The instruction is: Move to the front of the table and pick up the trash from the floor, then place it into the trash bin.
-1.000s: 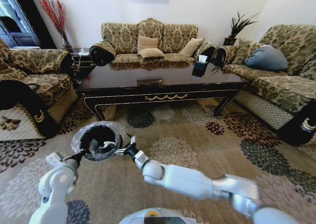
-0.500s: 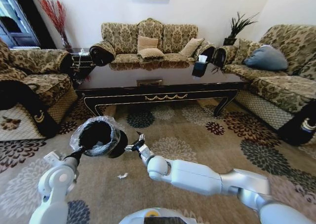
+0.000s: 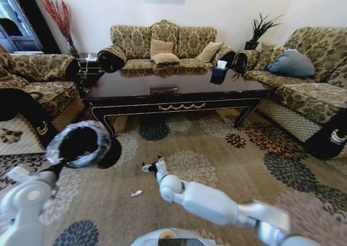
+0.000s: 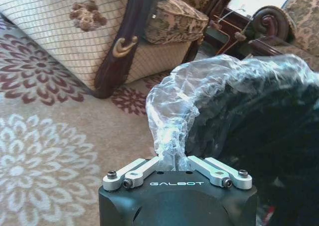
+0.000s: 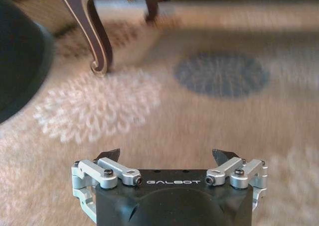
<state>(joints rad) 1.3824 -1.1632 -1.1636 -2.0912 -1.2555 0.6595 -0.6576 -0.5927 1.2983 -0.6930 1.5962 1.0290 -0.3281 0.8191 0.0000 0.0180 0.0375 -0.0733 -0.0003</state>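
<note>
1. The left tool (image 4: 173, 162) pinches the liner rim of the trash bin (image 3: 80, 144), held tilted above the carpet (image 3: 217, 154).
2. The right tool (image 3: 150, 166) spreads wide, holding nothing, right of the bin.
3. A white scrap (image 3: 136, 193) lies on the carpet near it.

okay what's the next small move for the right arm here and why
Probably lower the right gripper to the white scrap on the carpet nearby. Its fingers are open and empty, while the left gripper holds the bin by its liner, off to the left.
</note>
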